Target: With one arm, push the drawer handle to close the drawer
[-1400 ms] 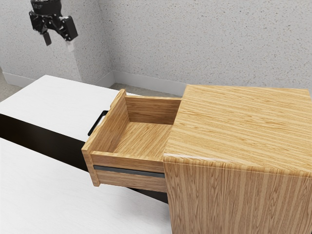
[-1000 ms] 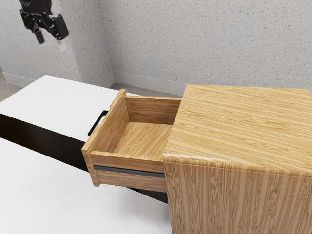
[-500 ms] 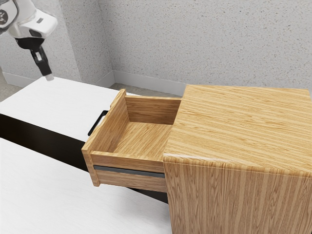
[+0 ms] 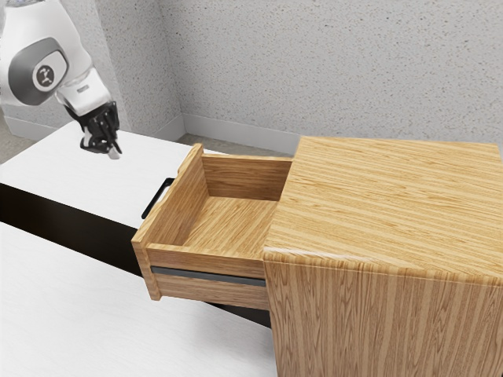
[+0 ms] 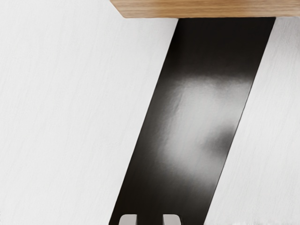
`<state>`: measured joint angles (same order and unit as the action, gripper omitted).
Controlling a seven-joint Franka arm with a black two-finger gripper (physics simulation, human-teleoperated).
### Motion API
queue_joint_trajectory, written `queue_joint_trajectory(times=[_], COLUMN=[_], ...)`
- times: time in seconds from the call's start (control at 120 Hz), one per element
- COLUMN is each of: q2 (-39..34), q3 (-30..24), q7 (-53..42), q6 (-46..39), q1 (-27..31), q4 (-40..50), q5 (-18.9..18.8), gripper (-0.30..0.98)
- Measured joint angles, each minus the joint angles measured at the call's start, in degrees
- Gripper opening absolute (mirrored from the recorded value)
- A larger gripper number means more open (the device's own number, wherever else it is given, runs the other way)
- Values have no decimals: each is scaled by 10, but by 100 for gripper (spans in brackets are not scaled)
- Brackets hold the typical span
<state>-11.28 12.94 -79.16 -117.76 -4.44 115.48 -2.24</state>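
My gripper (image 4: 105, 148) hangs over the white surface at the exterior view's left, apart from the black bar handle (image 4: 157, 199). That handle is on the outer face of the wooden drawer (image 4: 177, 200), which stands pulled well out of the cabinet (image 4: 385, 204). The drawer's inside looks bare. In the wrist view, the two pale fingertips of my gripper (image 5: 150, 220) stand apart with a gap between them and nothing held. A wooden edge (image 5: 206, 8), apparently the drawer's, lies ahead of them.
A white tabletop (image 4: 71, 165) with a dark glossy band (image 4: 71, 230) across it lies below the drawer and my hand. Behind stands a speckled grey wall (image 4: 354, 71). The tall cabinet fills the exterior view's right.
My hand has come down and, over the last half second, toward the exterior view's right, turning as it moved. It is nearer the handle. The drawer has stayed where it was.
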Motion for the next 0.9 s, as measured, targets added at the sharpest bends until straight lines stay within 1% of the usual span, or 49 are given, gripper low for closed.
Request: queue_joint_trajectory(times=[0.083, 0.267, 0.392, 0.542, 0.7, 0.9], q2=[3, 4, 4, 11, 15, 22], q3=[-1, -1, -4, -11, -33, -64], q7=[-44, -117, -150, -171, -178, -181], q6=[-11, -20, -7, 15, 38, 48], q1=[0, -1, -1, -3, -4, -5], q4=[12, 41, 44, 44, 45, 44], q5=[3, 43, 65, 83, 106, 123], gripper=[-5, -8, -9, -10, -10, -10])
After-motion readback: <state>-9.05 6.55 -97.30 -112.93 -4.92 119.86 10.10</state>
